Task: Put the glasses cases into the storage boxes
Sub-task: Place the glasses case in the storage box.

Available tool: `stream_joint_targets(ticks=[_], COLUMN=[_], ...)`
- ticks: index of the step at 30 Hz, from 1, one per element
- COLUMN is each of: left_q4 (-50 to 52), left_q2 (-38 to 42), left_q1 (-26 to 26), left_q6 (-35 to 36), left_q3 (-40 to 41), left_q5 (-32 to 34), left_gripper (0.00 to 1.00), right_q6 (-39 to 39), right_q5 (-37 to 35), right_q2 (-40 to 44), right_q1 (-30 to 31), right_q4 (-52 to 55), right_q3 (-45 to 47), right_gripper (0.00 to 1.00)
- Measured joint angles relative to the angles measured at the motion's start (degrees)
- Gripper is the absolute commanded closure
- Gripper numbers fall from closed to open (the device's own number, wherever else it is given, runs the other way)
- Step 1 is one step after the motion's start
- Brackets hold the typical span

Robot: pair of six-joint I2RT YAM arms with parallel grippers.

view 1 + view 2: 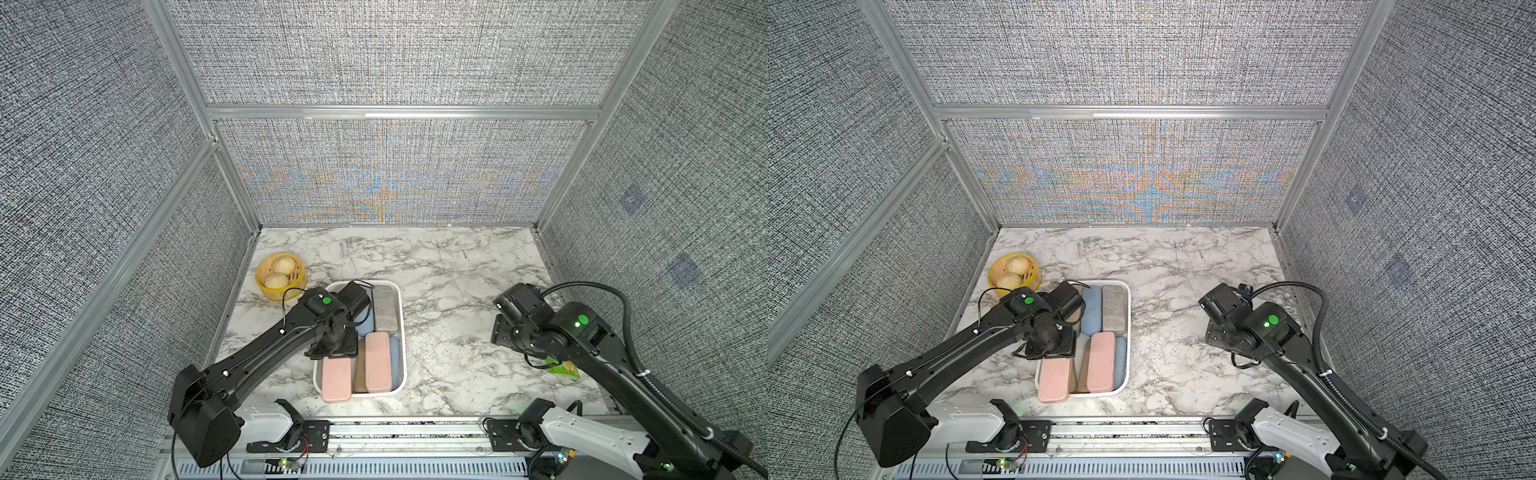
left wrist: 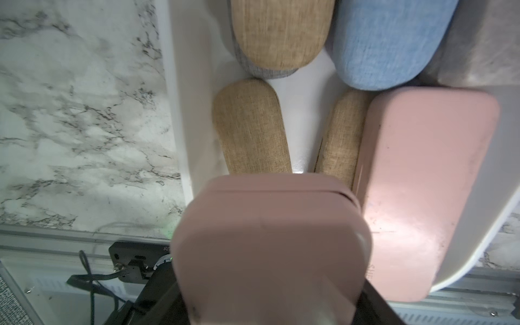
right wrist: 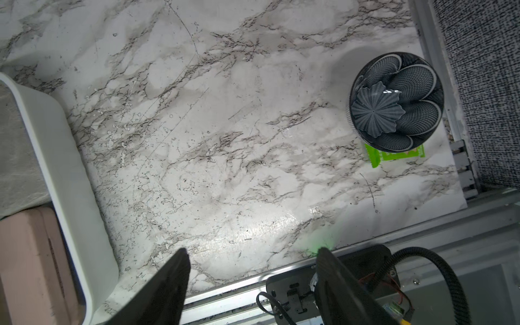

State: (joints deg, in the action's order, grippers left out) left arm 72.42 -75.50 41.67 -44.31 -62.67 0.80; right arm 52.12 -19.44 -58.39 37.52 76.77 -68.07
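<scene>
In tray, pink case lengthwise.

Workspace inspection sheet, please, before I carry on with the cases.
Surface: marble-pattern tabletop, speckled marks beside tray.
Job's things: white tray holds tan cases, blue case, grey blocky case, second pink case; near pink case overhangs near rim.
Clutter: yellow basket with two buns; dark patterned bowl overlapping green packet.
Grippers: left gripper shut on near pink case; right gripper open, empty, above tabletop.
Cables: black conduit on right arm; thin wire looping off left wrist.
Surroundings: grey woven panels in aluminium framing; rail along near edge.
</scene>
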Motion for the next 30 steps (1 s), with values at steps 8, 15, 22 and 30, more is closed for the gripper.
stream_joint_targets(ticks=[8, 15, 22, 30], left_q4=[-6.08, -9.81, -12.87, -12.61], left_q2=[-5.03, -11.89, -15.85, -13.79], left_q1=[-3.32, -5.77, -6.29, -6.32], left_q6=[3.80, 6.43, 7.91, 8.68], left_q3=[2.99, 1.36, 1.60, 1.62], left_q5=[-3.87, -5.40, -5.35, -3.54], left_gripper=[0.52, 0.52, 0.51, 0.01], right_q6=[-0.39, -0.39, -0.39, -0.63], right_q5=[-0.07, -0.22, -0.70, -0.28], right_q2=[0.26, 0.76, 0.57, -0.39], right_q1=[-0.02, -0.02, -0.02, -0.02], right_q4=[-0.35, -0.07, 1.03, 1.01], right_q3=[-0.33, -0.44, -1.62, -2.16], right_gripper=[0.28, 0.28, 0.28, 0.23])
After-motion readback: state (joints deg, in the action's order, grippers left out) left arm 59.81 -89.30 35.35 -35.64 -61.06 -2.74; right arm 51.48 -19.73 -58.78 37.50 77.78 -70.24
